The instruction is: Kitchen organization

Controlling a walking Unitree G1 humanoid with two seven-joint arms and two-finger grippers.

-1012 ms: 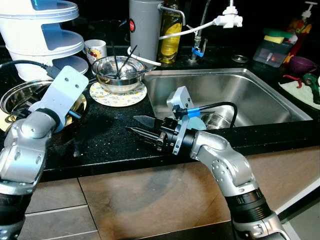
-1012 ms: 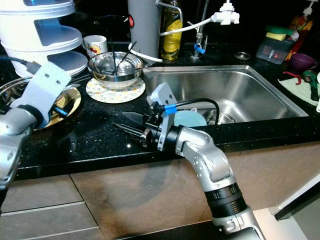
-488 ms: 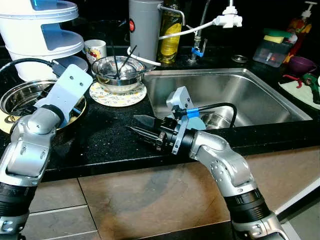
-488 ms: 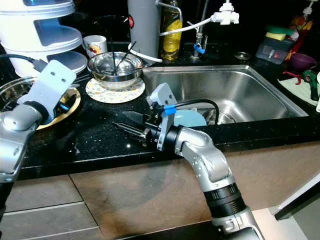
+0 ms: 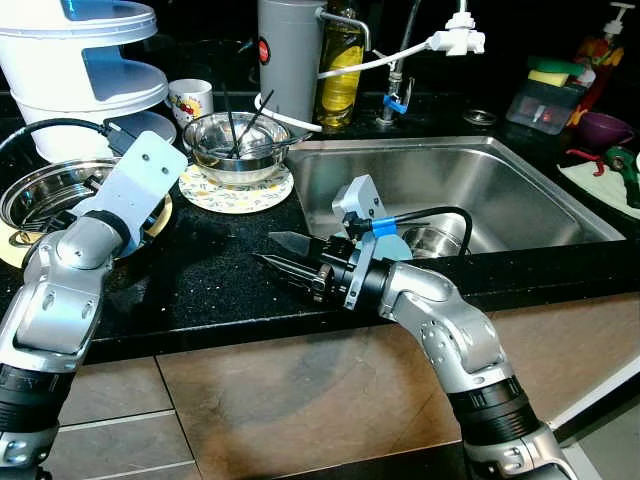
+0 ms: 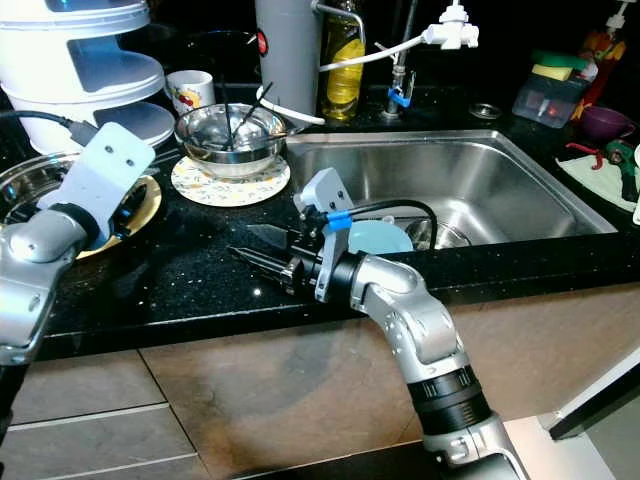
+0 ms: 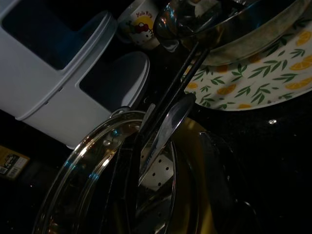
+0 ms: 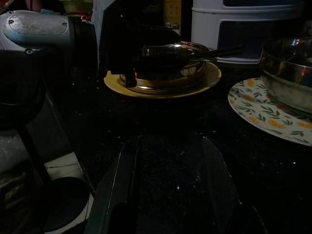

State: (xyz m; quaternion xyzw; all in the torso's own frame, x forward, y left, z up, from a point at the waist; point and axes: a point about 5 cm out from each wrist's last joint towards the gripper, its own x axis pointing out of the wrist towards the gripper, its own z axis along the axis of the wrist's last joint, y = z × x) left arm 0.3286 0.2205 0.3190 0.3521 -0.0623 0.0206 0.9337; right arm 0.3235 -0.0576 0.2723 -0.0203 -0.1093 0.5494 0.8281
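My right gripper [image 5: 263, 248] hovers low over the black counter [image 5: 210, 280] near the sink's left rim, open with nothing between its fingers [image 8: 119, 192]. My left gripper [image 7: 170, 141] is over a steel bowl [image 5: 40, 195] that sits on a yellow plate [image 6: 110, 240] at the counter's left. It looks open, and its fingers straddle a shiny metal utensil [image 7: 165, 126] with a black handle that lies in that bowl. From the head views the white wrist mount [image 5: 140, 185] hides those fingers. A second steel bowl [image 5: 235, 145] with black sticks in it stands on a lemon-patterned plate [image 5: 235, 195].
The steel sink [image 5: 470, 180] holds a light blue plate [image 6: 380, 238] and a small steel pot [image 5: 435, 240]. A white tiered container [image 5: 80, 70], a cartoon mug [image 5: 190, 98], a grey cylinder [image 5: 290, 55] and an oil bottle [image 5: 342, 70] line the back. The counter's front edge is close.
My left arm has shifted a little to the right and back over the steel bowl. The right arm has stayed where it was.
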